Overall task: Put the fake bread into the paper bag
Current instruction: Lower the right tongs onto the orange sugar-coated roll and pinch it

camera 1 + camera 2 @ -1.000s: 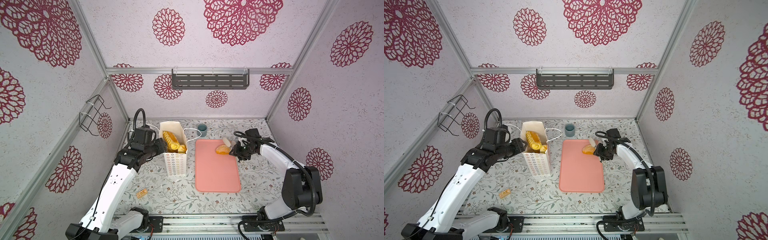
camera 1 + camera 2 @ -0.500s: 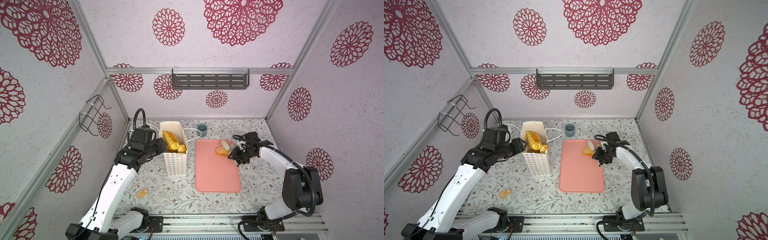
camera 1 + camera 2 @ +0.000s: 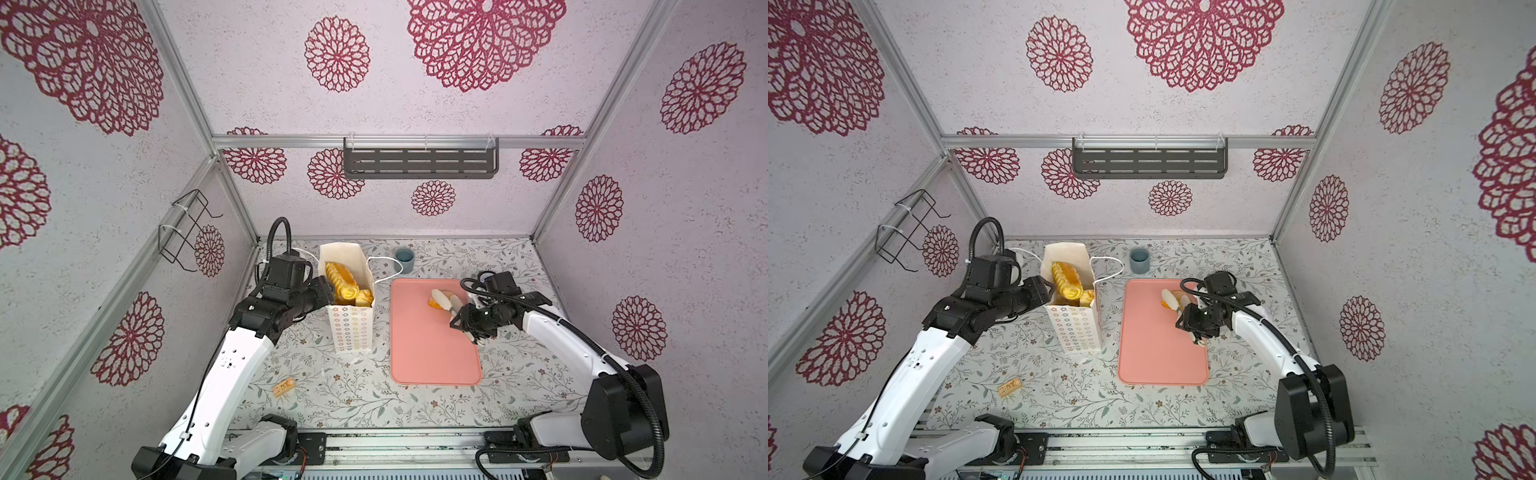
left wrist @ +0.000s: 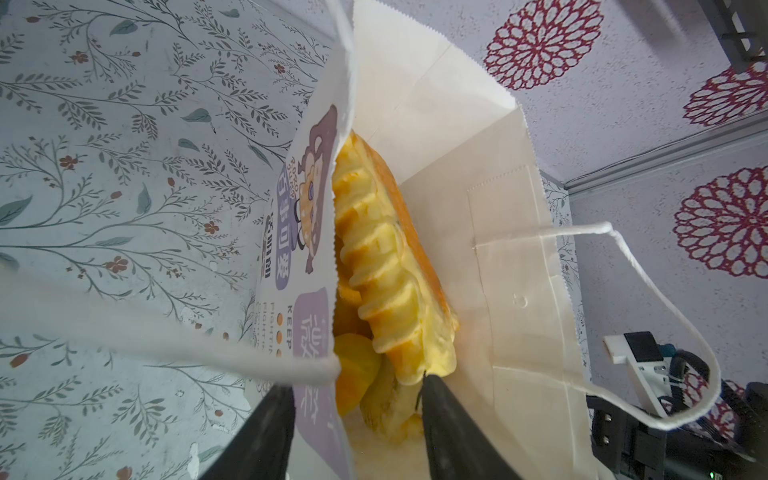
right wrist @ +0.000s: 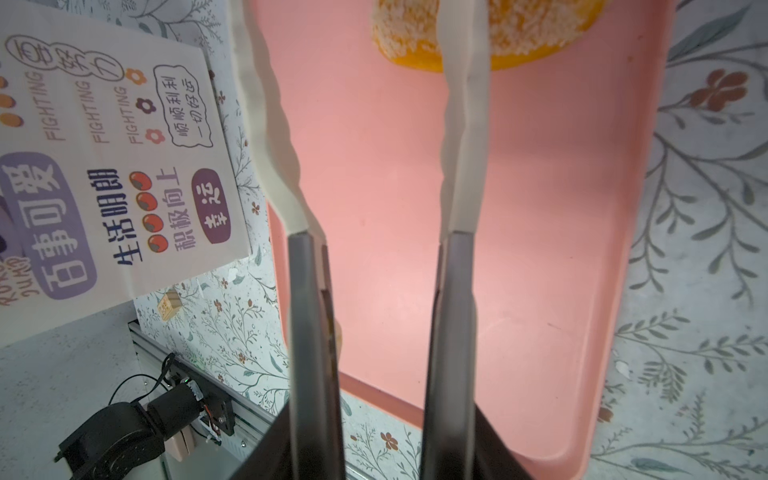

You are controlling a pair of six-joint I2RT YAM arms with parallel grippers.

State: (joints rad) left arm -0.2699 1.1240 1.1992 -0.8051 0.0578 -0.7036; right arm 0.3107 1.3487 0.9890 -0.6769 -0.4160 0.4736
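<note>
Top views: paper bag [image 3: 351, 332] stood upright left of centre, mouth open, fake bread [image 3: 343, 282] piled inside. One orange piece [image 3: 434, 304] lay at the far end of the pink tray [image 3: 428, 353], right of the bag. Same layout in both top views.

Left wrist: left gripper [image 4: 357, 382] had its fingers spread, straddling the bag's printed wall. One finger was outside, the other inside against a ridged loaf [image 4: 386, 266]. Nothing was pinched.

Right wrist: right gripper [image 5: 349, 37] had its fingers spread above the tray, nothing clamped. One white tip crossed the orange piece; couldn't tell if it touched.
</note>
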